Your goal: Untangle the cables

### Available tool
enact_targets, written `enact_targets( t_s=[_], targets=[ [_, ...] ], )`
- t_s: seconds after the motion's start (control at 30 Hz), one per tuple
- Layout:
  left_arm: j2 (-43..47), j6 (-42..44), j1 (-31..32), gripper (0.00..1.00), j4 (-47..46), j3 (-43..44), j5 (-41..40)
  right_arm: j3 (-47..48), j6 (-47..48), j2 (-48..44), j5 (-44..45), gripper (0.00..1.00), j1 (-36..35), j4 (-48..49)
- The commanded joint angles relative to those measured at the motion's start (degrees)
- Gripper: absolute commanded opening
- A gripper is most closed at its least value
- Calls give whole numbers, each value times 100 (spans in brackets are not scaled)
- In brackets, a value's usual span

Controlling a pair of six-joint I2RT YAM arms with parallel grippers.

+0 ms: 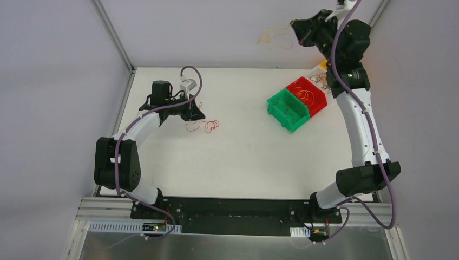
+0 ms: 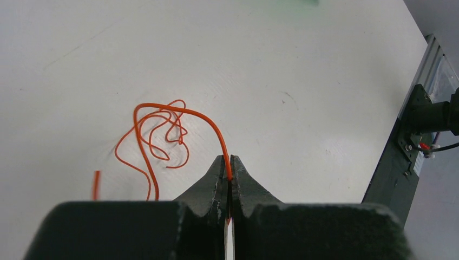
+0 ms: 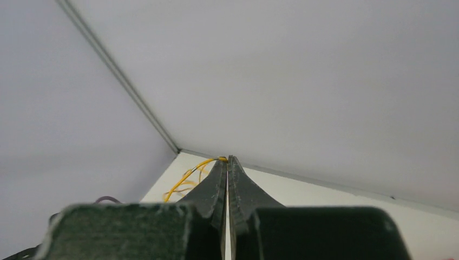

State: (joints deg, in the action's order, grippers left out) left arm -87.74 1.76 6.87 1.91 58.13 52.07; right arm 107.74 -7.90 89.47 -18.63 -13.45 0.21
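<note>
A thin, curly orange cable (image 2: 162, 135) lies on the white table, seen from above as a small red-orange tangle (image 1: 208, 125). My left gripper (image 2: 229, 162) is shut on one end of it, low over the table at the left (image 1: 196, 115). My right gripper (image 3: 228, 160) is raised high at the back right (image 1: 299, 32). It is shut on a yellow cable (image 3: 187, 176), which hangs from its tips as a pale loose bunch (image 1: 270, 38) in front of the back wall.
A green bin (image 1: 287, 111) and a red bin (image 1: 308, 95) stand side by side right of centre, with thin wires inside both. More tangled wires (image 1: 320, 80) lie behind the red bin, under the right arm. White walls enclose the table.
</note>
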Motion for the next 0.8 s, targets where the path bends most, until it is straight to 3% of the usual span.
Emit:
enact_targets(
  t_s=[0.0, 0.2, 0.33, 0.6, 0.77],
  targets=[
    [182, 248, -80, 0, 253, 89, 29, -573, 4, -579, -20, 0, 738, -159],
    [8, 53, -76, 0, 363, 432, 112, -1471, 972, -561, -250, 0, 1631, -499],
    [-49, 15, -76, 0, 416, 526, 75, -1538, 1545, -112, 127, 0, 1865, -1259],
    [32, 22, -90, 0, 568, 427, -9, -1643, 1505, 1059, 881, 0, 2149, -1432],
    [139, 57, -107, 0, 666, 354, -85, -1422, 1485, 1776, 830, 0, 2147, -1429]
  ],
)
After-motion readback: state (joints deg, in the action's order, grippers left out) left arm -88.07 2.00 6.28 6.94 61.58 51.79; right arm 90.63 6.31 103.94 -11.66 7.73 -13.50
